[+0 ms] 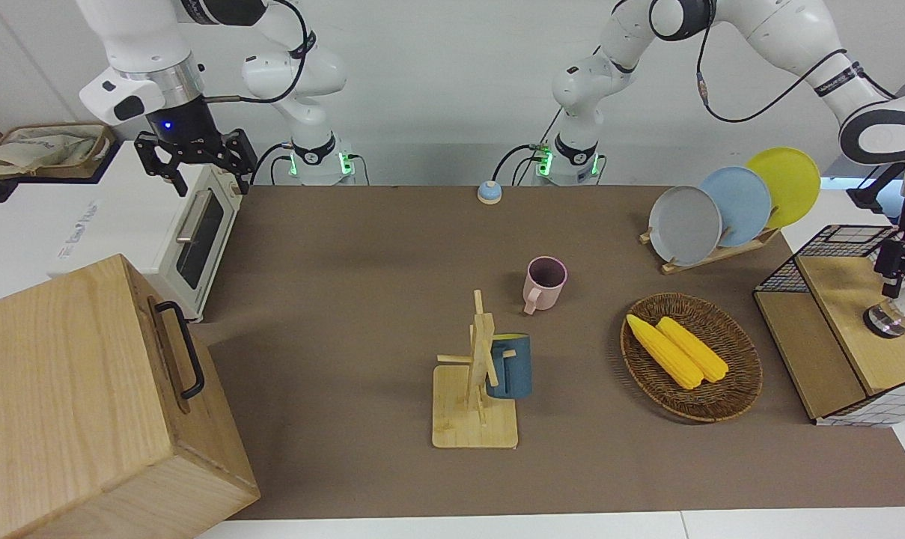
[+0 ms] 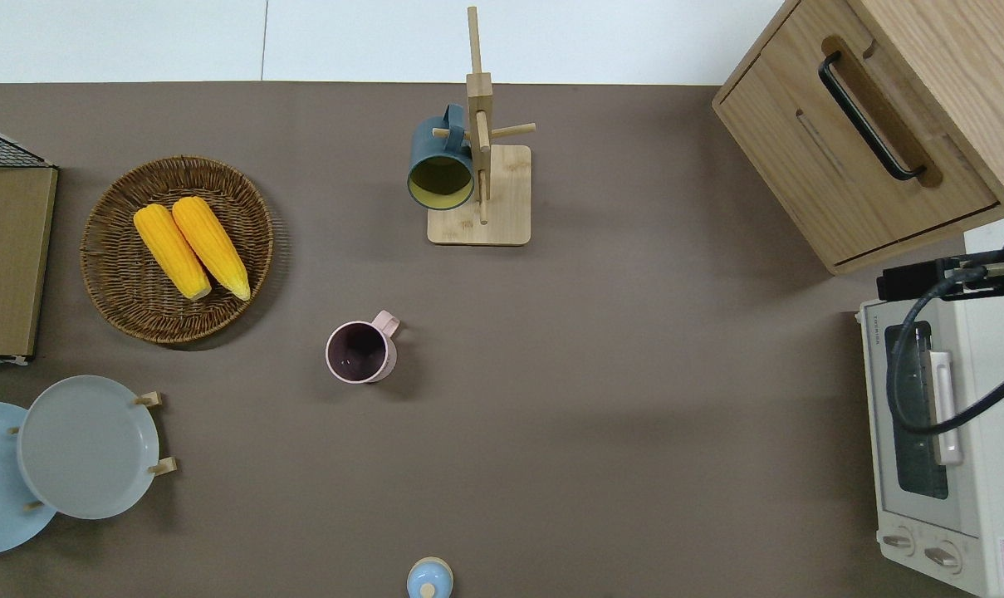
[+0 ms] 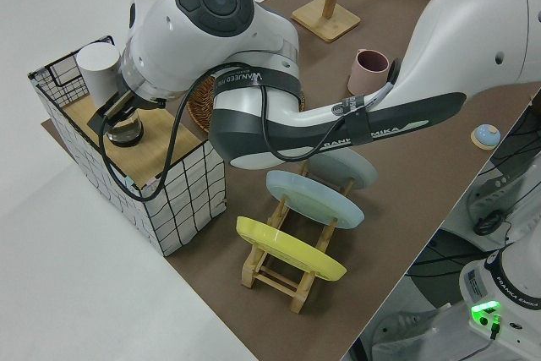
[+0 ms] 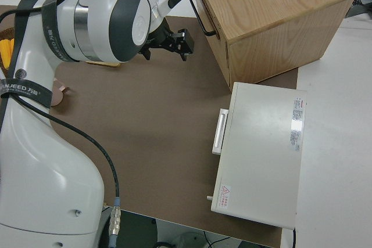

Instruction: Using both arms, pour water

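Right gripper (image 1: 195, 161) aloft, fingers spread — left gripper (image 1: 901, 262) lowered.

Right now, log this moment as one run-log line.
left gripper: over white-topped container on wire shelf | right gripper: open, empty, above toaster oven | pink mug: upright, untouched

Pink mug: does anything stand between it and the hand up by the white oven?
Nothing visible. Only bare mat lies between the pink mug and the open right hand over the toaster oven; the mug rack stands farther from the robots.
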You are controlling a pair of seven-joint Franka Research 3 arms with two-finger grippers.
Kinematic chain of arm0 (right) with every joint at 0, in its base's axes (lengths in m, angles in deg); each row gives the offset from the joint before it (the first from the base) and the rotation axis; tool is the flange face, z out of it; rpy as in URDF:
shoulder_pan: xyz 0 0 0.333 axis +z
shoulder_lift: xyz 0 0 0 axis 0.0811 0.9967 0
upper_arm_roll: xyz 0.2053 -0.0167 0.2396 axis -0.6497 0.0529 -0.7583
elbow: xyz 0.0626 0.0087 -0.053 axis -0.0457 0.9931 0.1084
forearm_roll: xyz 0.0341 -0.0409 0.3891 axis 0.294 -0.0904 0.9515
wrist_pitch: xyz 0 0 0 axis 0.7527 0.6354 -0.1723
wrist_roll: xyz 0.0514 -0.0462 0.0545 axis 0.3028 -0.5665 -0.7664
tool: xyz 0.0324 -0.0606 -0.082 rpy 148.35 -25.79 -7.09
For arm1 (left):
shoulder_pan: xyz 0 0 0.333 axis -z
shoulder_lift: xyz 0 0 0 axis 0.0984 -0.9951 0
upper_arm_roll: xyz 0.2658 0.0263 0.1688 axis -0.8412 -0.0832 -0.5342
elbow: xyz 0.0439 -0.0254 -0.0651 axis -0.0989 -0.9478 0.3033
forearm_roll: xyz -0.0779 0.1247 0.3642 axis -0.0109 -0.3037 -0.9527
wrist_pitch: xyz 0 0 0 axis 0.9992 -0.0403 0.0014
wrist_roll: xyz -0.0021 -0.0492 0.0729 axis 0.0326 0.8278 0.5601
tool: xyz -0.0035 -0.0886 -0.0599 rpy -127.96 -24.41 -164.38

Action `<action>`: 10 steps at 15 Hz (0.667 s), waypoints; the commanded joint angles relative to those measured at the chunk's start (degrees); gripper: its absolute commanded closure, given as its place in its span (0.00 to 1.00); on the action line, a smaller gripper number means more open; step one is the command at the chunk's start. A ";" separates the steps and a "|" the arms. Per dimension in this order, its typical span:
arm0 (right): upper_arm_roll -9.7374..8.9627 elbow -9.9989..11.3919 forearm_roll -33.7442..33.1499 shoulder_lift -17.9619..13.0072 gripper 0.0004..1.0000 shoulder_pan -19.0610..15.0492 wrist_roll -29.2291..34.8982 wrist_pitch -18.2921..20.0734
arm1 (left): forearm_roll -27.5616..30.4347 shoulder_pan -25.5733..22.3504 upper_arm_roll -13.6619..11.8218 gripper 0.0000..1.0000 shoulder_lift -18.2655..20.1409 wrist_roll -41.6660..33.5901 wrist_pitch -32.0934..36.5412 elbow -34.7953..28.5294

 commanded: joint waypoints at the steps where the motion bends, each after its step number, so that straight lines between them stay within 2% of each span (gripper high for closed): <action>1: 0.12 -0.02 0.55 -0.36 0.01 0.04 -0.82 0.39 | -8.78 0.77 -0.78 0.00 1.22 6.54 8.76 3.63; 4: 0.12 -0.02 0.55 -0.36 0.01 0.04 -0.82 0.39 | -13.28 0.77 -0.96 0.00 3.76 7.78 15.54 3.91; 8: 0.12 -0.02 0.55 -0.36 0.01 0.13 -0.82 0.39 | -15.04 0.86 -0.78 0.00 7.90 9.09 24.23 3.82; 10: 0.12 -0.02 0.55 -0.36 0.01 0.04 -0.82 0.39 | -18.19 2.61 -0.78 0.00 9.57 11.72 28.19 3.82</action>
